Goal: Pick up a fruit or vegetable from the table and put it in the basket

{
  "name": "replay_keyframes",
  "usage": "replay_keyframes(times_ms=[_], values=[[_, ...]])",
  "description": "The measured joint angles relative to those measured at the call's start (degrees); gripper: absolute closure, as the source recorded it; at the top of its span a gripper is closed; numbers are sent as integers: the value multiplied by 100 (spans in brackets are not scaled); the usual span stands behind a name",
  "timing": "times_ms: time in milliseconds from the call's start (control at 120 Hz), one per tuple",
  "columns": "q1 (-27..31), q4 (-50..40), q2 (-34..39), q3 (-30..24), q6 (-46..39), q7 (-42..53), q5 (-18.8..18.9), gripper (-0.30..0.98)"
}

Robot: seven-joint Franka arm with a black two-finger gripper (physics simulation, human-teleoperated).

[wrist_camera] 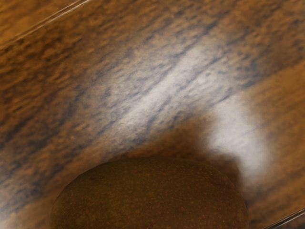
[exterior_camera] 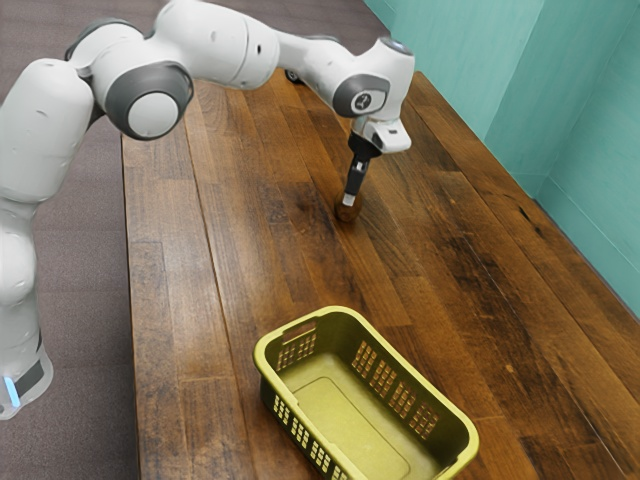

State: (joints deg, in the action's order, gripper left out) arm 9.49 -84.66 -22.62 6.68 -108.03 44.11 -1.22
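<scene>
We judge the grasp to be the step in hand. On the wooden table (exterior_camera: 230, 250), our white arm (exterior_camera: 218, 45) reaches in over the edge at the exterior view's left. The yellow-green basket (exterior_camera: 462, 425) stands nearer that edge than the one along the teal wall, toward the near end, with its open top up. Our black gripper (exterior_camera: 348, 202) points down well apart from it, toward the far end and about midway between the two long edges. Right at its tip is the kiwi (wrist_camera: 150, 195), seemingly on the tabletop and outside the basket. Whether the claw is open, or closed on the kiwi, we cannot tell.

For the next move, we would settle a firm hold about the kiwi's sides and check it before rising. Then we would lift straight up, carry it toward the near end high enough to pass the basket's rim, and let go low over the floor inside. Its rounded skin could slip if we caught it off-centre.

Counted from largest to smallest, we have one table, one arm, one basket, one gripper and one kiwi. Inside the basket we count no fruit.
</scene>
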Motion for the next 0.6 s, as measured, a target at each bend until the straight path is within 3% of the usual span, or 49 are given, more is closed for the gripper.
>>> replay_keyframes(times_ms=[600], values=[[80,-2,-292,0,-63,92,-53,0]])
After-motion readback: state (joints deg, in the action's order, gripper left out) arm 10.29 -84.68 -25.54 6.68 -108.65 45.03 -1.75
